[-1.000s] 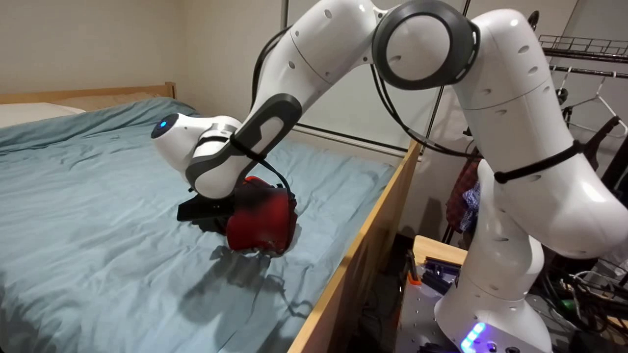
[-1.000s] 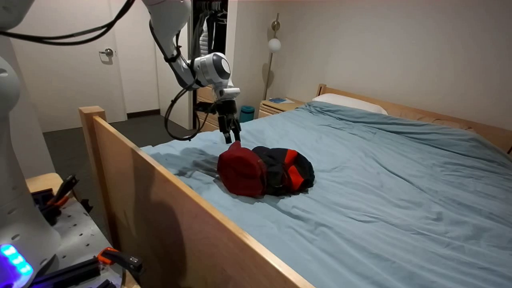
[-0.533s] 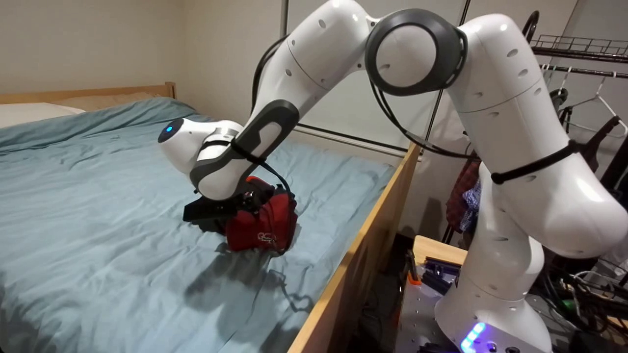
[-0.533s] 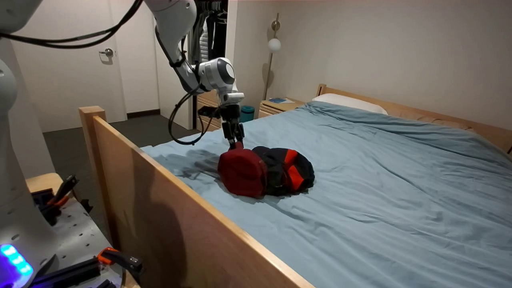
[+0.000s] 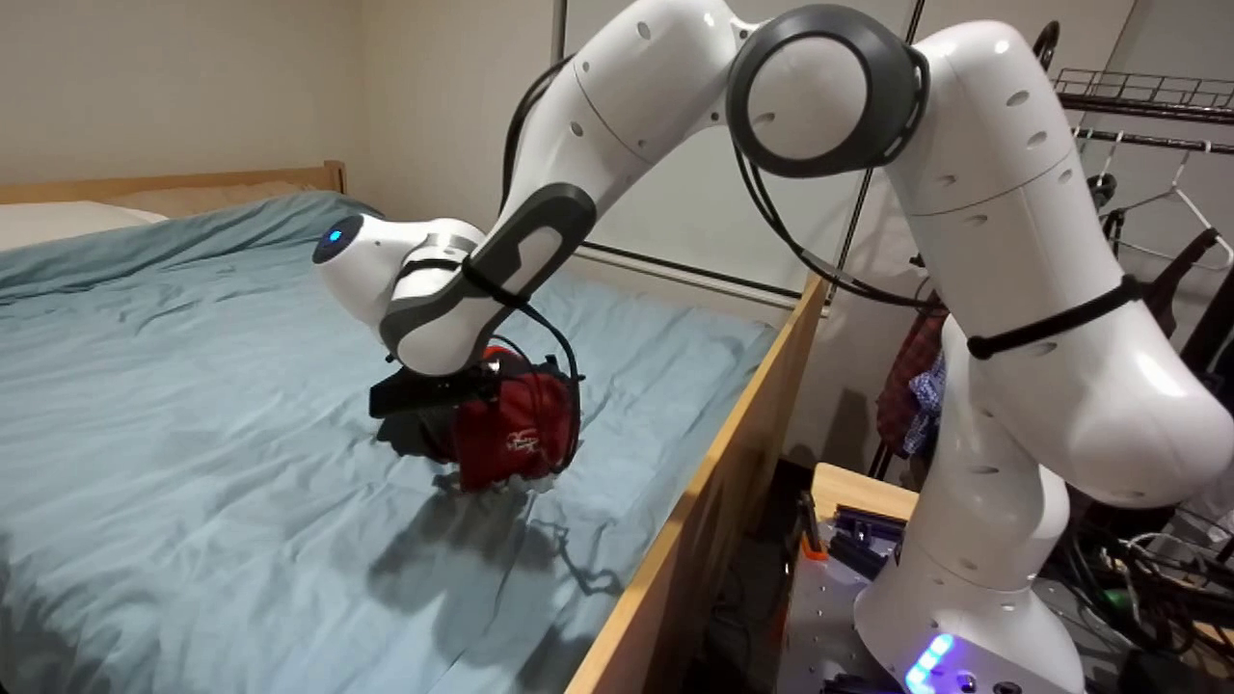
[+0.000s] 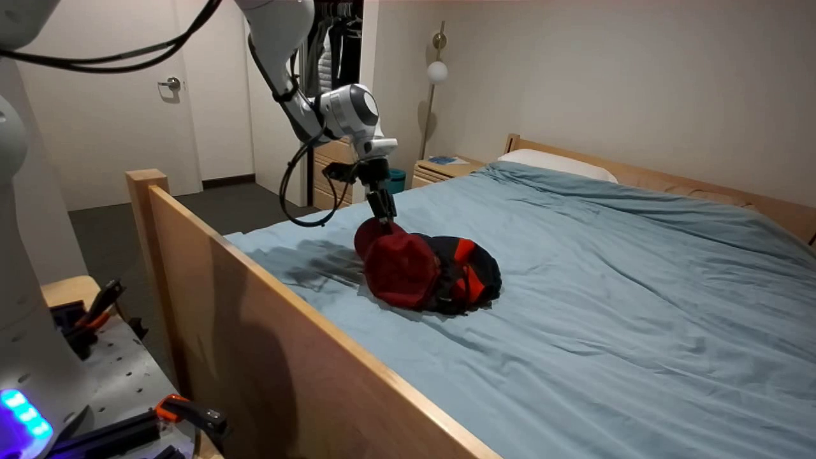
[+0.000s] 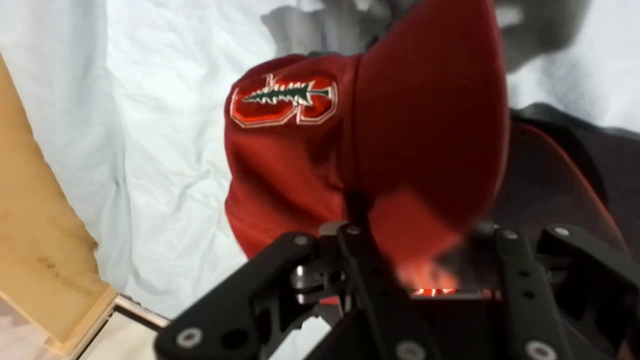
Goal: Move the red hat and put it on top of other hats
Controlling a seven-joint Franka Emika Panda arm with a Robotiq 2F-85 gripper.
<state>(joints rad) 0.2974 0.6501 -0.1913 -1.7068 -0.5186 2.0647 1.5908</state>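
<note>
The red hat [image 6: 400, 271] lies on the bed against the other hats [image 6: 489, 271], dark caps with bright red-orange panels. How many dark caps there are I cannot tell. My gripper [image 6: 384, 220] comes down from above, its fingers drawn together on the red hat's brim. In the wrist view the red hat [image 7: 290, 165] shows its white-edged emblem, and the brim runs between the fingers [image 7: 370, 280], blurred there. Dark fabric of the other hats [image 7: 545, 170] appears beside the brim. An exterior view has the red hat [image 5: 506, 439] partly behind the wrist and a cable.
A blue sheet covers the bed [image 6: 605, 344] around the hats. The wooden footboard [image 6: 306, 319] stands between the robot base and the bed. A black cable [image 6: 287, 191] loops out from the wrist. Clamps [image 6: 191, 414] sit on the robot's table.
My gripper came down onto the brim and its fingers drew together. The red hat then shifted slightly toward the dark caps and turned, its brim now showing more, while the wrist rose a little.
</note>
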